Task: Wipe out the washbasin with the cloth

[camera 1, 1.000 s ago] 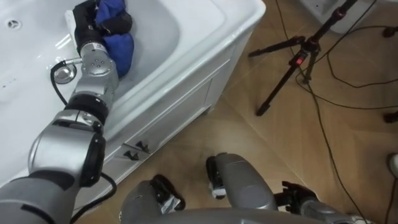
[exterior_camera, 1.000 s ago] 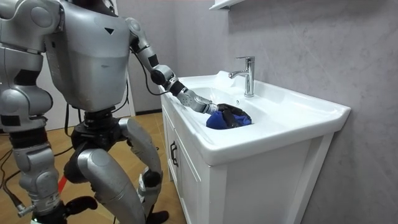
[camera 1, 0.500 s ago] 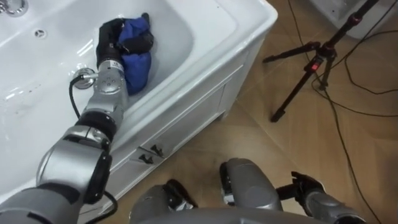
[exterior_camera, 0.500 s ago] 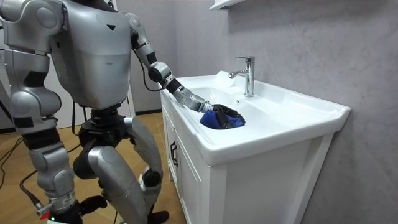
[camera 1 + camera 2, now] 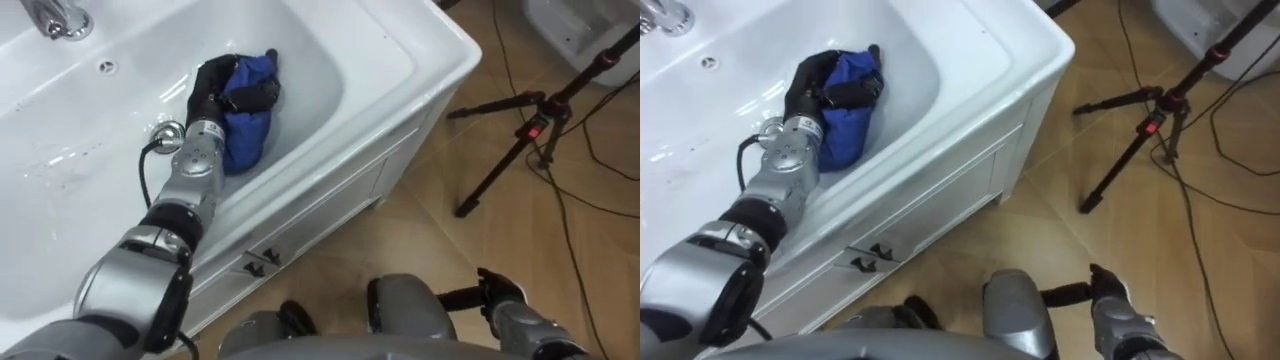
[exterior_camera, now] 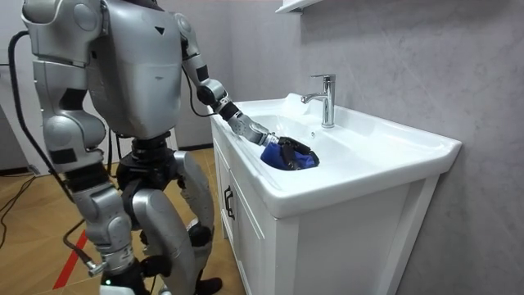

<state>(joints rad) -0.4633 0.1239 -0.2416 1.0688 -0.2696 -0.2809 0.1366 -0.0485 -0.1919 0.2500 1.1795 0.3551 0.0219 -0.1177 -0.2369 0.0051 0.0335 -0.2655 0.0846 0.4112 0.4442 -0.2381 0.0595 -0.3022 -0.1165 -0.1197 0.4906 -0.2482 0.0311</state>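
A white basin (image 5: 400, 62) sits in a white vanity, its chrome tap (image 6: 326, 98) at the back. A blue cloth (image 5: 250, 130) lies bunched against the bowl's front wall, to the right of the drain ring (image 5: 168, 130). My left hand (image 5: 212, 85), black-gloved, reaches in over the front rim, its fingers curled over the top of the cloth (image 5: 845, 125) and pressing it on the porcelain. In the room view I stand at the vanity's left end and the left hand (image 6: 278, 147) is inside the bowl. My right hand (image 5: 1105, 285) hangs low beside my leg.
The vanity cabinet (image 5: 300, 225) below the basin has dark door handles (image 5: 260, 258). A black tripod (image 5: 530, 125) stands on the wooden floor to the right, with cables trailing around it. A white object (image 5: 570, 25) sits at the top right corner.
My left hand has drawn the blue cloth a little along the bowl toward me. The eye view has shifted, bringing the tap into sight, and my body has turned slightly.
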